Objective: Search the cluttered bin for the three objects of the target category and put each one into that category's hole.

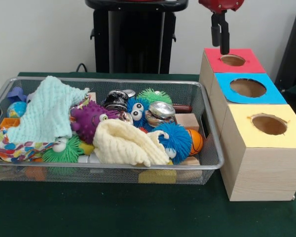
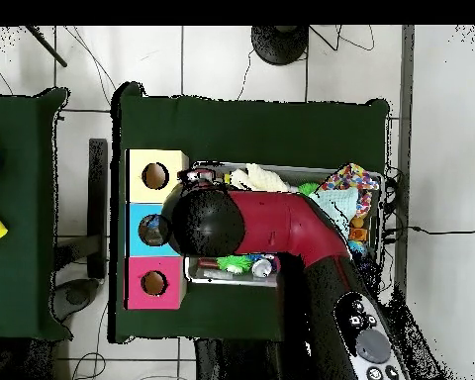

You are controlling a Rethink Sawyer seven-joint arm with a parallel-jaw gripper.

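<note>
Front and overhead views of the sorting table. The gripper [image 1: 220,39] hangs above the red box [image 1: 234,61], just over its hole, fingers close together with nothing visible between them, so apparently clenched and empty; the blue box [image 1: 247,88] and yellow box [image 1: 268,124] stand in a row beside it. The bin [image 1: 214,163] lies alongside, heaped with fuzzy balls, a pale green cloth [image 1: 47,111], a cream cloth [image 1: 126,142] and silver cans [image 1: 160,111]. No clear bottle can be identified in either view; any that remain are presumably buried under the cloths or toys, and overhead the arm [image 2: 281,223] hides much of the bin. Risks, as judged: a glinting can may be mistaken for a bottle; a grasp through clutter may snag cloth; thin wrinkled plastic may slip or crush.
</note>
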